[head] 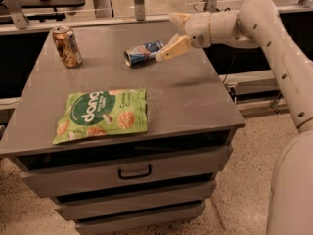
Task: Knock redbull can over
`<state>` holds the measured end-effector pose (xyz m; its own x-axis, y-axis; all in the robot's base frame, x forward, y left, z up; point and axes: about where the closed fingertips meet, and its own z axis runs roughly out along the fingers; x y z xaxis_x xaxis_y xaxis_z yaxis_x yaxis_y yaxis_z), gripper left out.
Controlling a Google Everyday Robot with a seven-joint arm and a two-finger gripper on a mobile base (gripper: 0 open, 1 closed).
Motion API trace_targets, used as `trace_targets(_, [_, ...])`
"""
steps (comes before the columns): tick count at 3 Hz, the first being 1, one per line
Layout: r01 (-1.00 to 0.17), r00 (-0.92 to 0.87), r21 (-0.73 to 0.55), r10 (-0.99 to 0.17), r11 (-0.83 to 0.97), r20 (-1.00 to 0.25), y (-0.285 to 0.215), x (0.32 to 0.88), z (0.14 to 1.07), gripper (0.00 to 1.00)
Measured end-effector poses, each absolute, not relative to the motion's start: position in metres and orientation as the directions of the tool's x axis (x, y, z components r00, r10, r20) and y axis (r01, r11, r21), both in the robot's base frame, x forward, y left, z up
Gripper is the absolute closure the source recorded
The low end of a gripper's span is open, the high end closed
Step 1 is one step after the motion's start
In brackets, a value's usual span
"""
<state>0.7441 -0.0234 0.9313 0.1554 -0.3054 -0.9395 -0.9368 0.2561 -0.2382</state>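
The redbull can [143,53], slim, blue and silver, lies on its side on the grey table [195,102] near the back middle, with its silver end pointing left. My gripper [174,33] is just to the right of the can, reaching in from the right, open and empty. Its lower finger [172,48] has its tip at the can's right end. The upper finger [179,18] is above and behind the can.
A wider gold-brown can [67,46] stands upright at the table's back left. A green snack bag [102,114] lies flat at the front left. The table has drawers below. Another table with items stands behind at top left.
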Motion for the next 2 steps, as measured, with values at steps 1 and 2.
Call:
trace_targets(1, [-0.879,0.147,-0.297,-0.380,0.373,-0.913,-0.082,0.754,0.937,0.00])
trace_targets(2, [-0.810,0.144,-0.360,-0.438,0.463,-0.887,-0.144,0.758,0.951,0.00])
